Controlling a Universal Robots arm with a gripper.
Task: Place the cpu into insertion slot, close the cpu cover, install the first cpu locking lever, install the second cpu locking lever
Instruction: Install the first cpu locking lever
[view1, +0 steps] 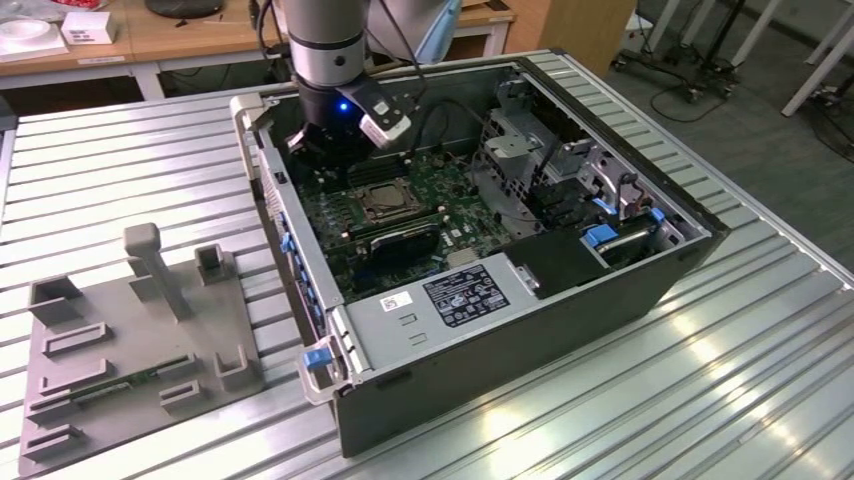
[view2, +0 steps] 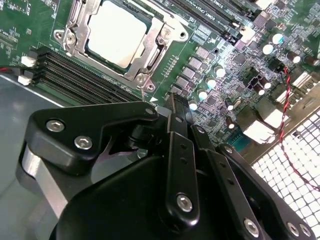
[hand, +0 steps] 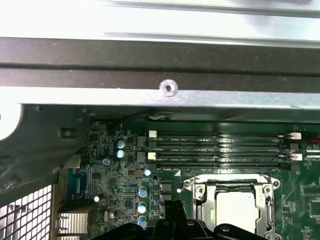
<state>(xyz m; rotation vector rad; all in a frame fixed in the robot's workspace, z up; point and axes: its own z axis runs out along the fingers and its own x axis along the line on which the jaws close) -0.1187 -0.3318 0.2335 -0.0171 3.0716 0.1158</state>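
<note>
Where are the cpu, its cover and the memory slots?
cpu (view2: 117, 32): second wrist view, centre of its pale top.
cpu cover (view2: 147, 57): second wrist view, silvery frame beside the chip.
memory slots (hand: 215, 150): first wrist view, middle of the black rows.

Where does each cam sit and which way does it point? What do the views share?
Exterior view: off the arm, high, looking down into the open case; shows the arm and gripper.
Second wrist view: on the arm, looks along the gripper onto the motherboard.
First wrist view: on the arm, faces memory slots and case wall; gripper shows.
Shared: the cpu, in all three.
</note>
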